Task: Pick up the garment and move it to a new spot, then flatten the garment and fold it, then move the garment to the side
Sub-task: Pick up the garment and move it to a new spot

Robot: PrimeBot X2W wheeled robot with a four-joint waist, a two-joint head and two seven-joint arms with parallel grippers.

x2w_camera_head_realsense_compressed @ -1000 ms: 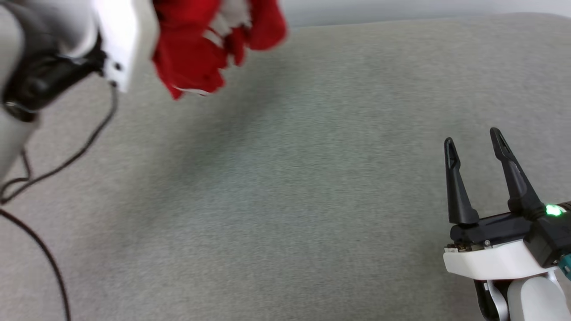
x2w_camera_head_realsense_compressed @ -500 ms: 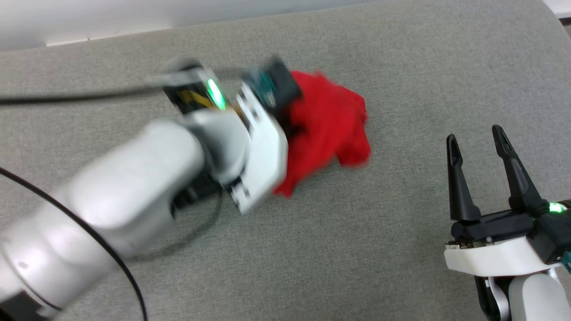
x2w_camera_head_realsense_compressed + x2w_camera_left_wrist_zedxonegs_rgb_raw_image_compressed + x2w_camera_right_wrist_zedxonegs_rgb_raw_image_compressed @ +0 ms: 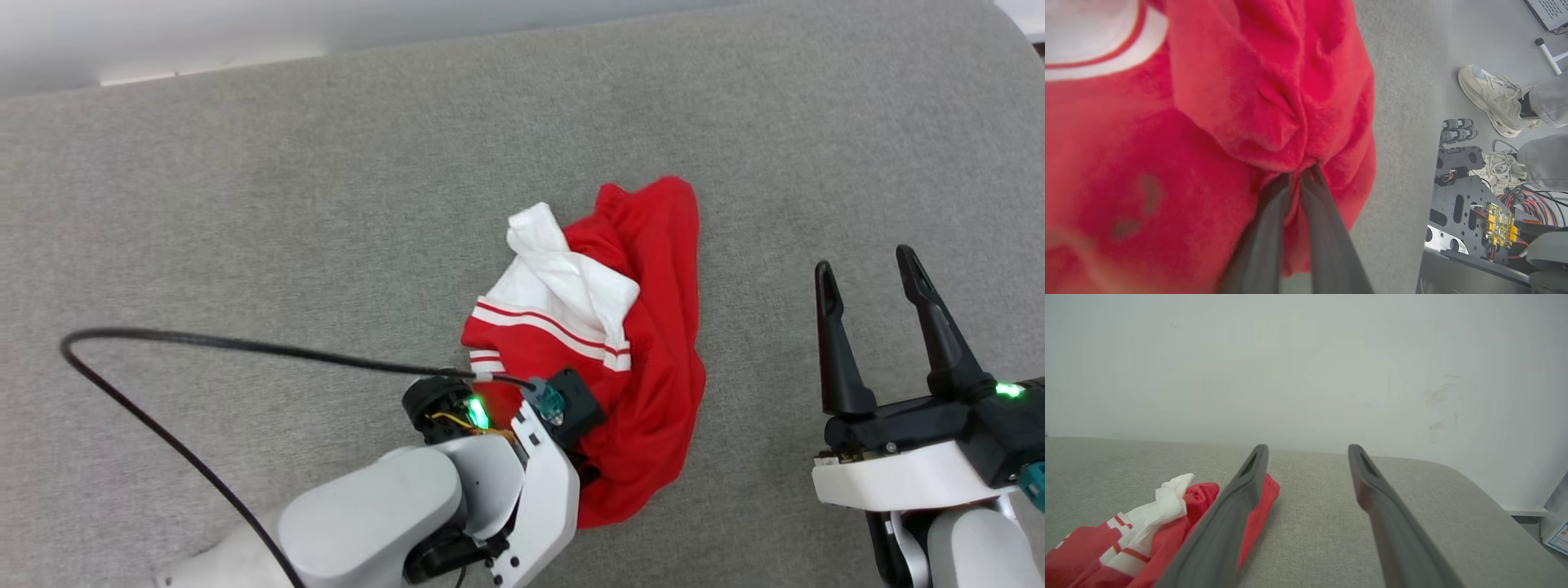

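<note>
The garment (image 3: 645, 327) lies crumpled on the grey cushioned surface, red with a white sleeve (image 3: 563, 278) and striped trim on top. My left gripper (image 3: 1300, 173) is shut on a bunched fold of the garment's red cloth (image 3: 1274, 102); in the head view the left wrist (image 3: 563, 404) sits over the garment's near edge and hides the fingers. At the lower right my right gripper (image 3: 867, 263) stands open with nothing between its fingers, clear of the cloth. The garment (image 3: 1167, 531) lies to the left of the right gripper (image 3: 1308, 451) in the right wrist view.
A black cable (image 3: 204, 343) loops over the grey surface (image 3: 245, 204) at the left. A pale wall (image 3: 1306, 367) rises behind it. Beyond the surface's edge, the left wrist view shows a person's shoes (image 3: 1494, 98) and the robot's base with wiring (image 3: 1474, 204).
The head camera has shifted. My left arm carried the bunched garment down from the upper left, and it now rests crumpled on the surface near the middle. The right gripper stayed put.
</note>
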